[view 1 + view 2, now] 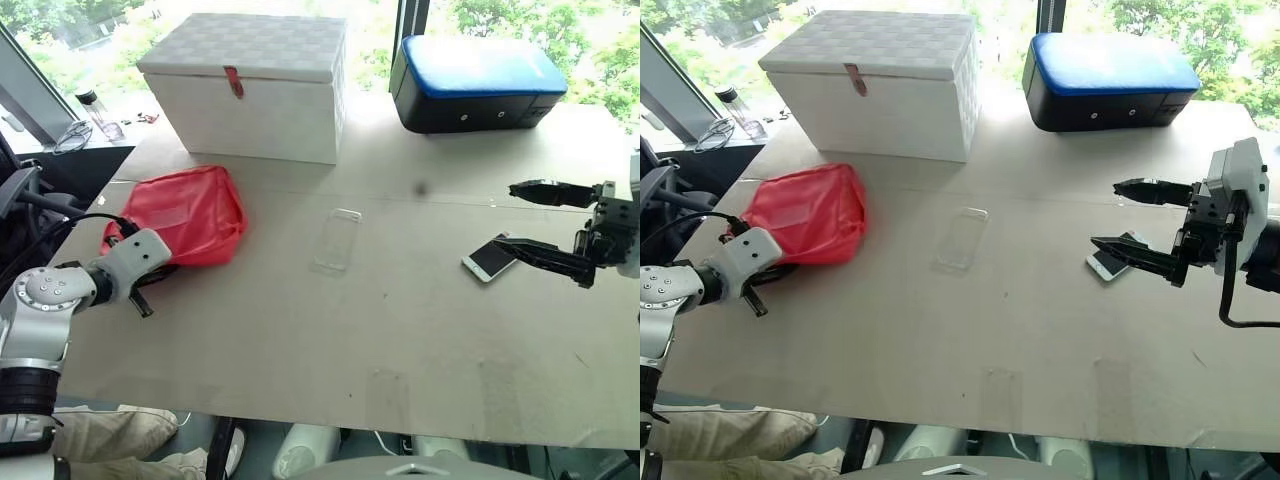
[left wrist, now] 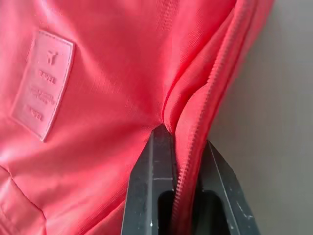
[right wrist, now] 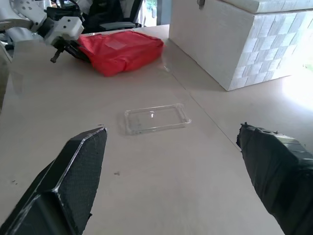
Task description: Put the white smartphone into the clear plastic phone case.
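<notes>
The setting is an indoor test or demonstration workspace beside large windows. A wide plain board table (image 1: 400, 330) serves as the work surface. Green foliage is visible through the glass behind it. Staged props sit on the table: a white woven storage box (image 1: 250, 85), a blue-topped black case (image 1: 475, 82) and a red pouch (image 1: 185, 212).

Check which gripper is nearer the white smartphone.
Right. The right gripper hangs open well above the table near the white smartphone; the left gripper is across the table, shut on the red pouch.
</notes>
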You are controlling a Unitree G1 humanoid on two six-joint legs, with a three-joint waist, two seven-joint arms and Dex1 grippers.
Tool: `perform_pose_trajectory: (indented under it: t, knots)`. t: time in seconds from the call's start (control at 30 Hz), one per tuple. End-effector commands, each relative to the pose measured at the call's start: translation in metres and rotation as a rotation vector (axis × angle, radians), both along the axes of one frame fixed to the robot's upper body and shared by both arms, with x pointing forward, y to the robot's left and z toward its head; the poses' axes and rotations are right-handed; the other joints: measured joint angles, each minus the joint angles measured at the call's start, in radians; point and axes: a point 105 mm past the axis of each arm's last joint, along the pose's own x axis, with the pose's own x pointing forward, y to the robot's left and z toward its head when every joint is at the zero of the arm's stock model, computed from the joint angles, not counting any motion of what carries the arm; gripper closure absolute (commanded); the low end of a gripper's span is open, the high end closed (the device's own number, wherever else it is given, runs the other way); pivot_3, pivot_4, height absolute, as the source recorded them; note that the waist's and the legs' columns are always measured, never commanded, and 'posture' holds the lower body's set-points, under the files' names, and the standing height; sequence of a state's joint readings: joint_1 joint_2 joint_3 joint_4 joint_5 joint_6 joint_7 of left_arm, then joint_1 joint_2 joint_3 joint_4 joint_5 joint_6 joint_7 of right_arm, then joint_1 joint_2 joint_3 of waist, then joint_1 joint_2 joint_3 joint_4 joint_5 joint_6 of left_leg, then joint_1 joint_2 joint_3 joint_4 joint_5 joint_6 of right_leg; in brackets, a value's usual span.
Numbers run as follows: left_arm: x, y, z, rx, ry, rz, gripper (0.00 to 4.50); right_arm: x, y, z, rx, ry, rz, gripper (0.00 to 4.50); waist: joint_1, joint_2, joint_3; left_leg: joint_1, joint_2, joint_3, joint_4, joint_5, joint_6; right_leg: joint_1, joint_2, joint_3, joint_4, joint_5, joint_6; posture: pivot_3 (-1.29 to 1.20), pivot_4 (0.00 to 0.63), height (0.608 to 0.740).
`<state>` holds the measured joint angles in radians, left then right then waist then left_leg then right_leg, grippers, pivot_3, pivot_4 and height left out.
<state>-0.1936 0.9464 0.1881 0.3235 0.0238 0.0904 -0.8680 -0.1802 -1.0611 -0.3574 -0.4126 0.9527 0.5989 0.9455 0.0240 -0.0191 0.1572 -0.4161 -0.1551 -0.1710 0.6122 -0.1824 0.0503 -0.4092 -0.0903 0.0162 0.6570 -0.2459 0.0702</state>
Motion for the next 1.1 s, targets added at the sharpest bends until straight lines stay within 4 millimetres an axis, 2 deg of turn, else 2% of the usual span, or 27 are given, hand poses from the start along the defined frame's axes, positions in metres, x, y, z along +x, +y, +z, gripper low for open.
perform_pose_trajectory:
  t: [0.03, 0.07, 0.1, 0.17, 0.27, 0.3, 0.33, 0.37, 0.47, 0.57, 0.63, 0.73, 0.87, 0.97, 1.0, 1.1]
  knots:
    - [0.016, -0.014, 0.015, -0.024, -0.077, 0.008, 4.45, -0.002, 0.005, 0.003, -0.006, -0.033, 0.031, 0.00, 0.004, 0.000, 0.000, 0.000, 0.000, 0.000, 0.000, 0.000, 0.000, 0.000, 0.000, 0.000, 0.000, 0.000, 0.000, 0.00, 0.150, 0.740]
    - [0.017, -0.022, 0.018, -0.065, -0.077, -0.023, 4.45, -0.002, 0.005, 0.002, -0.007, -0.034, 0.031, 0.00, 0.007, 0.000, 0.000, 0.000, 0.000, 0.000, 0.000, 0.000, 0.000, 0.000, 0.000, 0.000, 0.000, 0.000, 0.000, 0.00, 0.150, 0.740]
    - [0.015, -0.031, 0.020, -0.116, -0.062, -0.065, 3.75, -0.003, 0.006, 0.002, -0.008, -0.035, 0.030, 0.00, 0.007, 0.000, 0.000, 0.000, 0.000, 0.000, 0.000, 0.000, 0.000, 0.000, 0.000, 0.000, 0.000, 0.000, 0.000, 0.00, 0.150, 0.740]
    - [0.012, -0.032, 0.026, -0.165, -0.060, -0.070, 2.91, -0.004, 0.005, 0.001, -0.012, -0.035, 0.023, 0.00, 0.002, 0.000, 0.000, -0.001, 0.000, 0.001, 0.000, 0.000, 0.000, -0.001, 0.000, 0.001, 0.000, 0.001, 0.000, 0.00, 0.150, 0.740]
    - [0.008, -0.044, 0.059, -0.364, -0.129, -0.125, 1.41, -0.008, 0.005, 0.000, -0.007, -0.040, 0.008, 0.00, -0.008, 0.000, 0.000, -0.002, 0.000, 0.001, 0.000, 0.001, 0.001, -0.003, 0.000, 0.001, 0.000, 0.000, 0.000, 0.00, 0.150, 0.740]
    - [0.004, -0.056, 0.072, -0.445, -0.123, -0.180, 0.92, -0.010, 0.005, 0.000, -0.005, -0.041, 0.003, 0.00, -0.009, 0.000, 0.000, -0.002, 0.000, 0.001, 0.000, 0.001, 0.002, -0.003, 0.000, 0.001, 0.000, 0.000, 0.000, 0.00, 0.150, 0.740]
    - [-0.001, -0.069, 0.079, -0.515, -0.084, -0.233, 0.57, -0.011, 0.006, -0.001, -0.004, -0.042, 0.000, 0.00, -0.010, 0.000, 0.000, -0.002, 0.000, 0.001, 0.000, 0.001, 0.002, -0.003, 0.000, 0.001, 0.000, 0.000, 0.000, 0.00, 0.150, 0.740]
    - [-0.007, -0.084, 0.083, -0.578, -0.011, -0.282, 0.03, -0.014, 0.007, -0.002, -0.003, -0.039, -0.004, 0.00, -0.011, 0.000, 0.000, -0.002, 0.000, 0.001, 0.000, 0.001, 0.002, -0.003, 0.001, 0.001, 0.000, 0.000, 0.000, 0.00, 0.150, 0.740]
    - [-0.018, -0.118, 0.079, -0.576, 0.142, -0.414, 0.03, -0.018, 0.008, -0.007, -0.002, -0.029, -0.019, 0.00, -0.011, 0.000, 0.000, -0.002, 0.000, 0.001, 0.000, 0.001, 0.002, -0.003, 0.001, 0.001, 0.001, 0.000, 0.000, 0.00, 0.150, 0.740]
    - [-0.005, -0.153, 0.063, -0.444, 0.200, -0.531, 0.03, -0.024, 0.010, -0.013, 0.001, -0.016, -0.042, 0.00, -0.005, 0.001, -0.001, -0.001, 0.000, 0.001, 0.001, 0.000, 0.000, -0.001, 0.000, 0.001, 0.001, 0.000, 0.000, 0.00, 0.150, 0.740]
    - [0.005, -0.167, 0.050, -0.376, 0.271, -0.576, 0.03, -0.027, 0.012, -0.015, 0.002, -0.014, -0.051, 0.00, -0.001, 0.001, -0.001, 0.000, 0.000, 0.001, 0.001, 0.000, 0.000, 0.000, 0.000, 0.000, 0.001, 0.000, 0.000, 0.00, 0.150, 0.740]
    - [0.026, -0.179, 0.035, -0.296, 0.308, -0.620, 0.03, -0.031, 0.013, -0.016, -0.004, -0.017, -0.070, 0.00, -0.006, 0.001, -0.001, -0.001, 0.000, 0.002, 0.002, 0.000, 0.000, 0.001, 0.000, 0.001, 0.000, 0.000, -0.001, 0.00, 0.150, 0.740]
    - [0.045, -0.185, 0.004, -0.191, 0.375, -0.661, 0.03, -0.036, 0.013, -0.016, 0.004, -0.024, -0.108, 0.00, -0.013, 0.000, 0.000, -0.002, 0.000, 0.003, 0.001, 0.002, 0.004, -0.001, 0.000, 0.002, -0.001, 0.001, 0.000, 0.00, 0.150, 0.740]
    - [0.054, -0.195, -0.022, -0.164, 0.420, -0.680, 0.75, -0.039, 0.016, -0.016, 0.021, -0.027, -0.137, 0.00, -0.005, 0.000, -0.001, -0.003, 0.000, 0.003, 0.001, 0.002, 0.004, -0.002, 0.000, 0.002, 0.000, 0.001, 0.000, 0.00, 0.150, 0.740]
    - [0.053, -0.198, -0.027, -0.164, 0.442, -0.700, 1.36, -0.041, 0.017, -0.017, 0.019, -0.027, -0.145, 0.00, -0.003, 0.000, -0.001, -0.003, 0.000, 0.002, 0.001, 0.002, 0.004, -0.001, -0.001, 0.000, -0.001, 0.001, 0.000, 0.00, 0.150, 0.740]
    - [0.047, -0.203, -0.028, -0.231, 0.502, -0.702, 2.52, -0.048, 0.019, -0.019, 0.016, -0.022, -0.166, 0.00, 0.004, 0.000, -0.002, -0.003, 0.000, 0.002, 0.002, 0.002, 0.004, 0.000, -0.001, 0.000, -0.001, 0.001, 0.000, 0.00, 0.150, 0.740]
